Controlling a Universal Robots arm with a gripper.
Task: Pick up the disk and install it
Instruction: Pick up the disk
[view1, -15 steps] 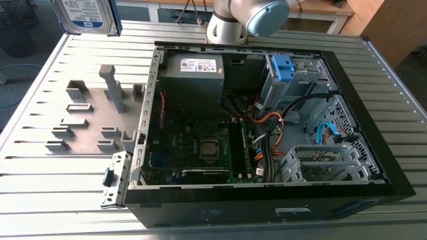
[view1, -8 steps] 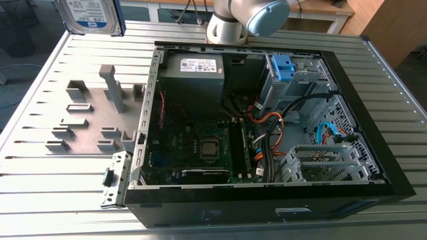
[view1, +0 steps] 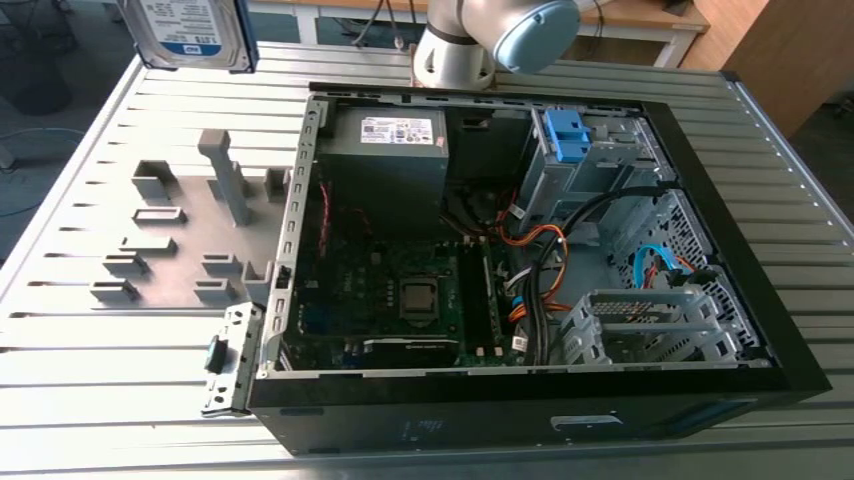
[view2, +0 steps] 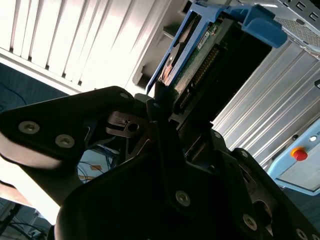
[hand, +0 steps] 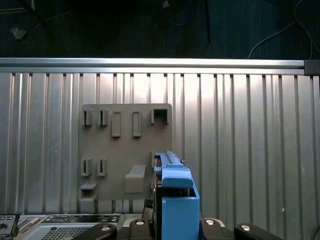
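Observation:
The disk (view1: 187, 30), a silver drive with a white-and-blue label in a blue carrier, hangs high above the table's far corner at the exterior view's left, upright and off the surface. In the second wrist view my gripper (view2: 162, 107) is shut on the disk (view2: 195, 65); its green circuit-board side and blue carrier show between the black fingers. In the first wrist view the carrier of the disk (hand: 176, 192) stands edge-on above a grey fixture plate (hand: 125, 150).
An open computer case (view1: 287, 300) lies on the slatted metal table (view1: 120, 350), with a grey power supply (view1: 387, 150), a blue latch (view1: 567, 135) at the drive bay and a metal drive cage (view1: 654, 320). The grey fixture plate (view1: 187, 230) lies beside it. The arm's base (view1: 461, 50) stands behind.

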